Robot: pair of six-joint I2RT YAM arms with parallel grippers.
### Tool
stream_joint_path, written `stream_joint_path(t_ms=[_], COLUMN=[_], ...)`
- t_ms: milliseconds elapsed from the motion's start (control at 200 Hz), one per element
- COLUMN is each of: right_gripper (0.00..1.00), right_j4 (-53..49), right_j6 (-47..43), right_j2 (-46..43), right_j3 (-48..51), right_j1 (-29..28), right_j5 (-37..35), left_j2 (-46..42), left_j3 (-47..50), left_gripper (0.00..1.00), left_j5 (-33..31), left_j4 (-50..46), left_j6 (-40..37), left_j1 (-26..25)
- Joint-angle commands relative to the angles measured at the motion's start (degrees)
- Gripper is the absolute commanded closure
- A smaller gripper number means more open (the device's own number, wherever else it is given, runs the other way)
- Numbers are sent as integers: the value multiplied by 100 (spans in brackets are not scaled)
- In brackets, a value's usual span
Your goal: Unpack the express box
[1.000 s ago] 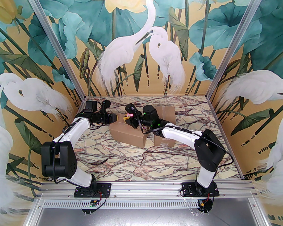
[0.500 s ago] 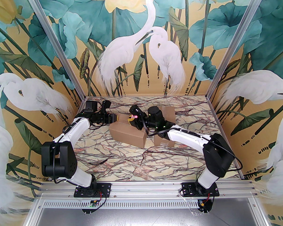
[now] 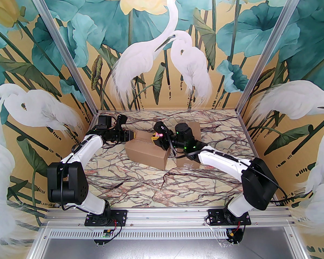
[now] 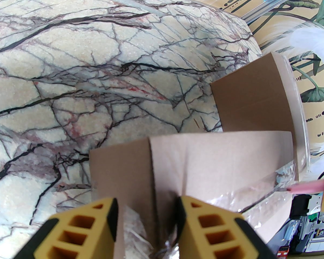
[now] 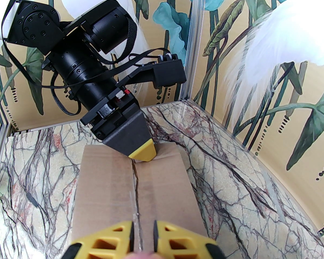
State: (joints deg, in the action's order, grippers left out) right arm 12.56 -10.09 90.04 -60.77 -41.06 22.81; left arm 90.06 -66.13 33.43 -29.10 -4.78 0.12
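The express box is brown cardboard and lies mid-table, with clear tape along its top seam. At its left end my left gripper is shut on it; the box end and crumpled tape fill the gap between the yellow fingers. One yellow fingertip rests on the far edge of the box top. Over the box's right half my right gripper is shut on a thin pink tool. Its jaws stand nearly together right above the seam, which looks split.
A second cardboard box stands just behind and right of the express box, under my right forearm. Painted walls close the table on the left, back and right. Bare marble table lies in front of the boxes.
My right gripper has drawn the pink tool to the right and nearer along the box top, and its elbow swung out to the right. The left arm and the box have stayed put.
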Motion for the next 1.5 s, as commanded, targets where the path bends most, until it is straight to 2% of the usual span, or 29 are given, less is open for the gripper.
stream_joint_path(t_ms=[0,915,1495], right_gripper=[100,100,100], right_j4=[-951,-1413,-1292], right_j6=[-57,-28,156], right_j2=[-381,-1618,-2299], right_j3=[275,1220,1799], right_j1=[156,431,715], right_j5=[-77,-495,-835], left_j2=[384,478,423], left_j3=[268,250,258], left_gripper=[60,62,63], left_j5=[-1822,-1963,-1990], left_j4=[-650,-632,-675], left_j6=[-228,-208,-198], left_j1=[208,208,216])
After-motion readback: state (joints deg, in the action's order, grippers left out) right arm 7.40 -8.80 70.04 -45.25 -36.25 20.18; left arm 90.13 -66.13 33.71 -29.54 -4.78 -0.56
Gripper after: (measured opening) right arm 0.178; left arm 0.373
